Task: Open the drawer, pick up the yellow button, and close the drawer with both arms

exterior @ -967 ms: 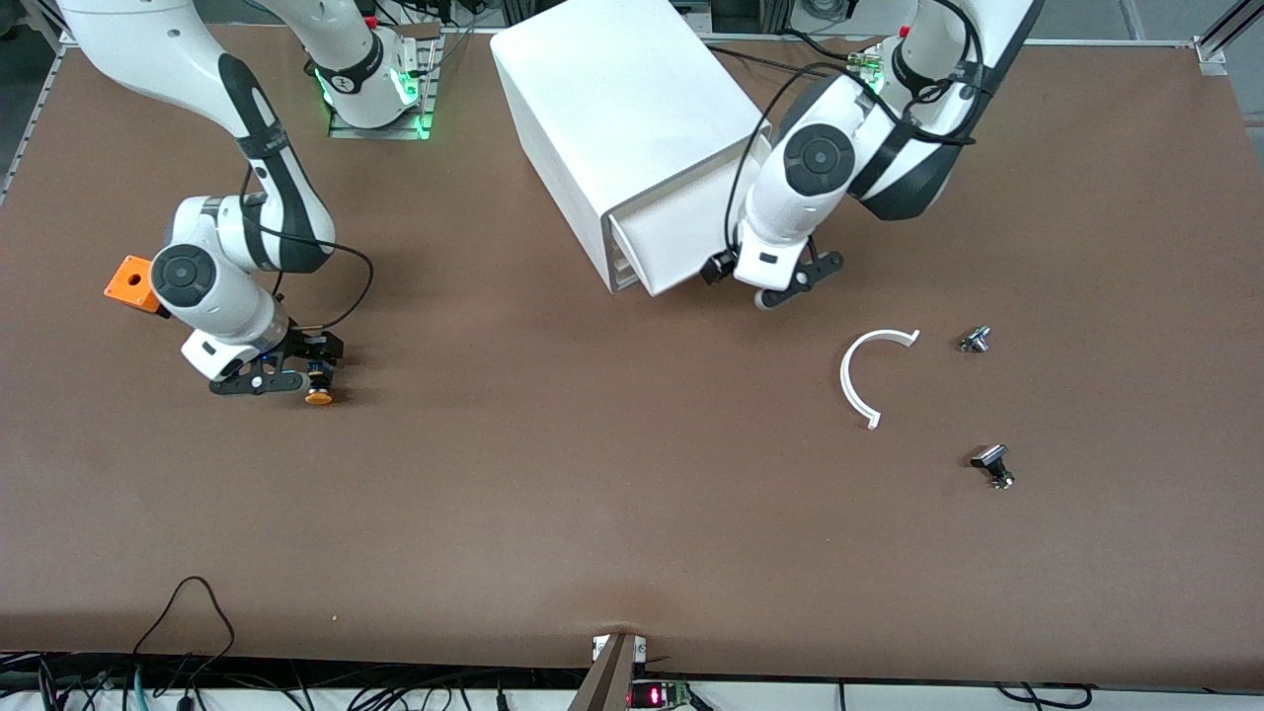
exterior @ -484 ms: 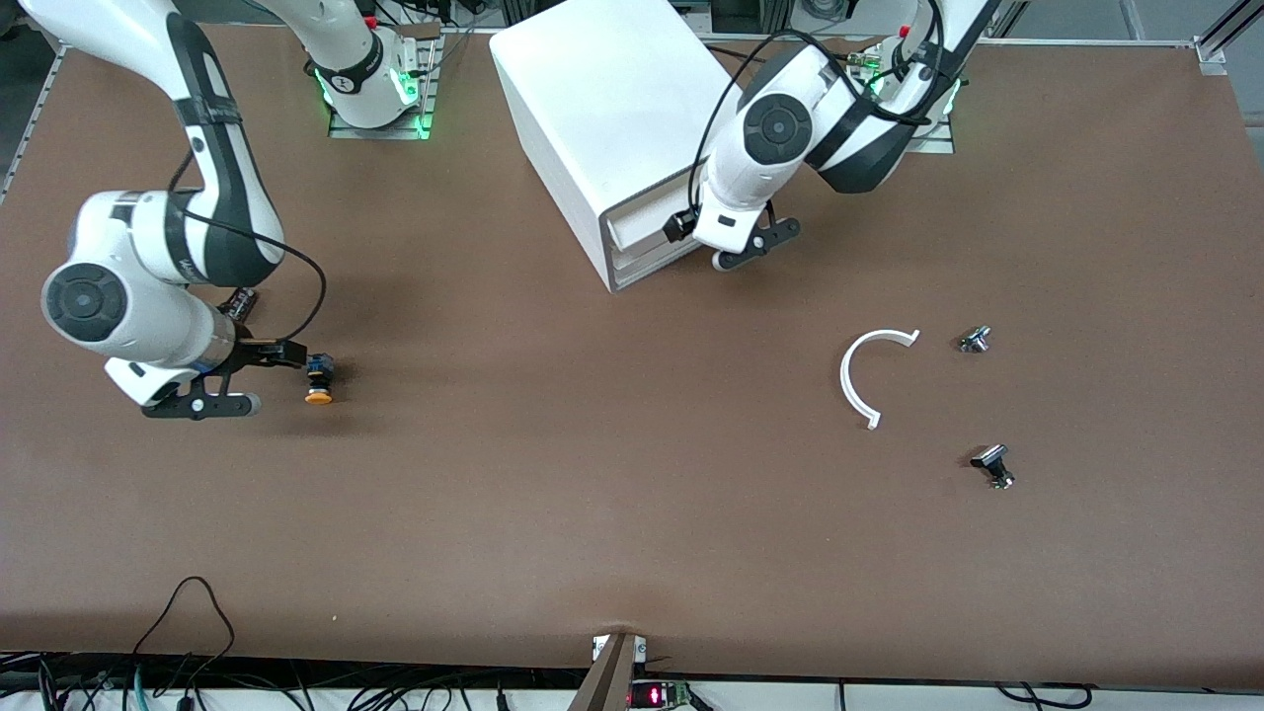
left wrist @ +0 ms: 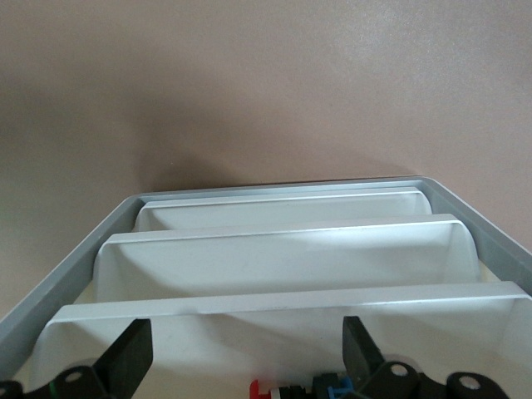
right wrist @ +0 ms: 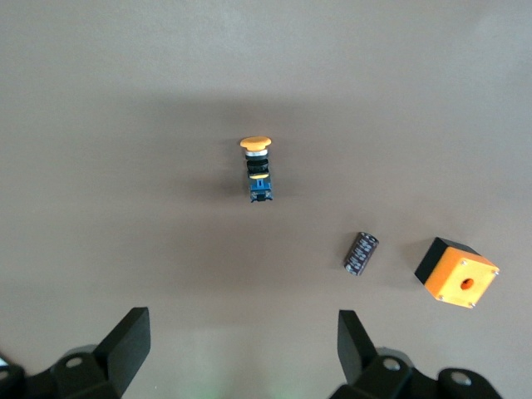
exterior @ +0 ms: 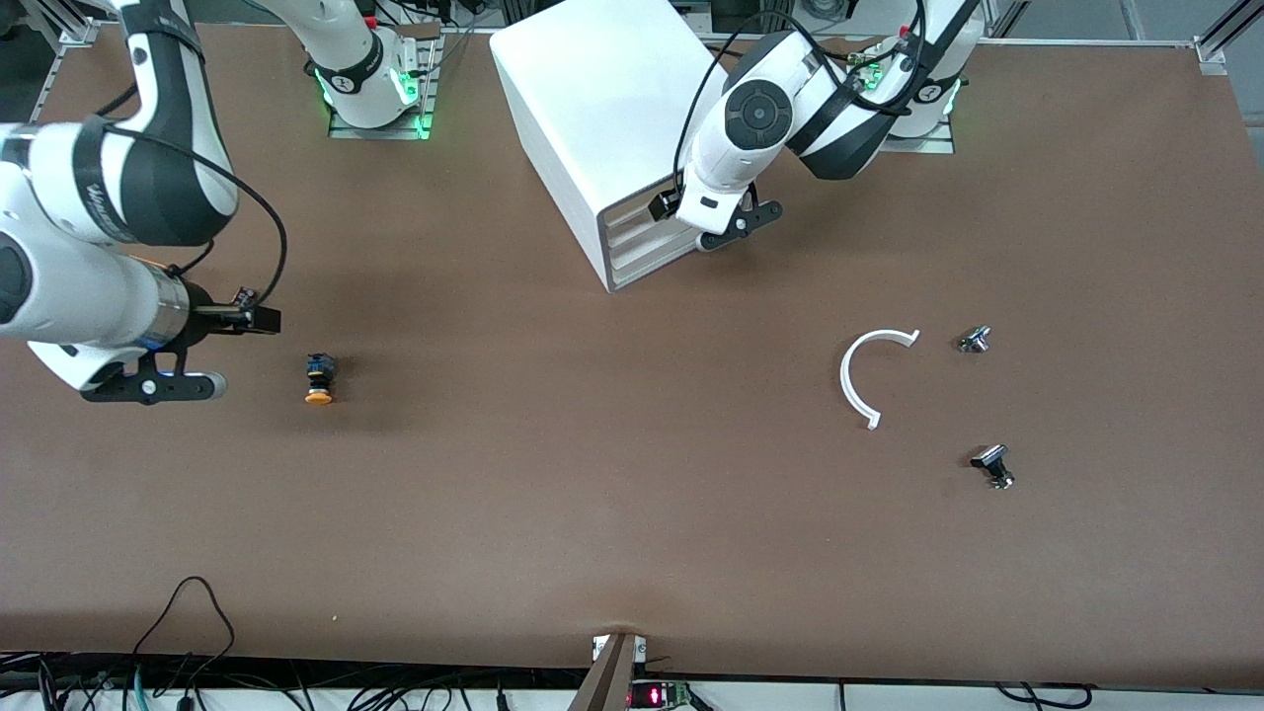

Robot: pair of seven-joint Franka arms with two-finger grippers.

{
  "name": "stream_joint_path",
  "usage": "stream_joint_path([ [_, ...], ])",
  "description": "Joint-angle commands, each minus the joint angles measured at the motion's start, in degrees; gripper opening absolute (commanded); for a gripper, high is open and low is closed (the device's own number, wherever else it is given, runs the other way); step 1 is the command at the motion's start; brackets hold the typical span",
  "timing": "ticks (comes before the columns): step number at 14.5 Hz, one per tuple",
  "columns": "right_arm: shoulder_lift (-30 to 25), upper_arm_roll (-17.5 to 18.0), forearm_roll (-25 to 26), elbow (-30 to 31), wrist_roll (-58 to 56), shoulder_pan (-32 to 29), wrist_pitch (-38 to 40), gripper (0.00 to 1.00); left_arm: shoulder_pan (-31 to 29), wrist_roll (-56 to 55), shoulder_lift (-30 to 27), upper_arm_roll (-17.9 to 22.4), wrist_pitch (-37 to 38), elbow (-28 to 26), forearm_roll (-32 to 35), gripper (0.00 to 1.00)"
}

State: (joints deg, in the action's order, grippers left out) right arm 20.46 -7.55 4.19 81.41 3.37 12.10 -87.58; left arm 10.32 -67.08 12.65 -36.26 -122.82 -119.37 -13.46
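orange-capped button (exterior: pixel 318 379) on its side, black-and-blue body; both grippers' jaws spread, empty

Front view: high, facing both arm bases across the worktop (exterior: pixel 592 494). Left wrist view: close on the cabinet (left wrist: pixel 274 249) front, also seen from above. Right wrist view: looking down on the button (right wrist: pixel 258 170), shared with front.
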Motion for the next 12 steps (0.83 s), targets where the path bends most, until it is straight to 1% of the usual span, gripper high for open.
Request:
stream_joint_path([
  [1,0.9,-0.4,-0.9,-5.9,-0.2,-0.8,1.5,1.0,-0.8,1.5,-1.9,-0.9,-0.9,-2.1,-1.6,1.0],
  [2,0.9,-0.4,-1.0,-6.7,-0.1,-1.2,0.7,1.0,-2.0,2.2,-2.0,0.3,-2.1,-2.0,-1.6,1.0],
  [4,0.1,-0.1,-1.0,-6.7,-0.1,-1.6,-3.9,1.0,-4.2,4.6,-2.8,3.5,-4.5,-2.0,-1.7,1.0],
  [5,-0.5,0.1,-1.2,-6.3,-0.2,-1.6,-6.2,1.0,-5.0,5.7,-3.7,6.1,-4.6,-1.6,-1.6,1.0],
  [6,-1.0,0.2,-1.6,-5.3,-0.2,-1.7,-6.8,1.0,-5.5,6.4,-4.5,8.5,-5.3,-1.5,-1.7,1.0],
  [8,-1.5,0.1,-3.9,-4.9,-0.2,-1.7,-6.1,1.0,-6.9,8.4,-5.0,11.2,-10.6,-1.5,-1.6,1.0],
  [9,-1.5,0.1,-4.4,-4.9,-0.2,-1.6,-6.3,1.0,-7.8,10.4,-5.8,13.0,-10.8,-1.3,-1.7,1.0],
  [10,-1.4,0.0,-5.5,-4.9,-0.1,-1.7,-6.8,1.0,-8.1,14.7,-6.7,15.3,-10.7,-0.8,-1.6,1.0],
  [12,-1.1,-0.5,-7.4,-5.0,-0.3,-2.0,-6.9,1.0,-8.4,28.4,-7.9,19.0,-9.5,-0.1,-1.6,1.0],
])
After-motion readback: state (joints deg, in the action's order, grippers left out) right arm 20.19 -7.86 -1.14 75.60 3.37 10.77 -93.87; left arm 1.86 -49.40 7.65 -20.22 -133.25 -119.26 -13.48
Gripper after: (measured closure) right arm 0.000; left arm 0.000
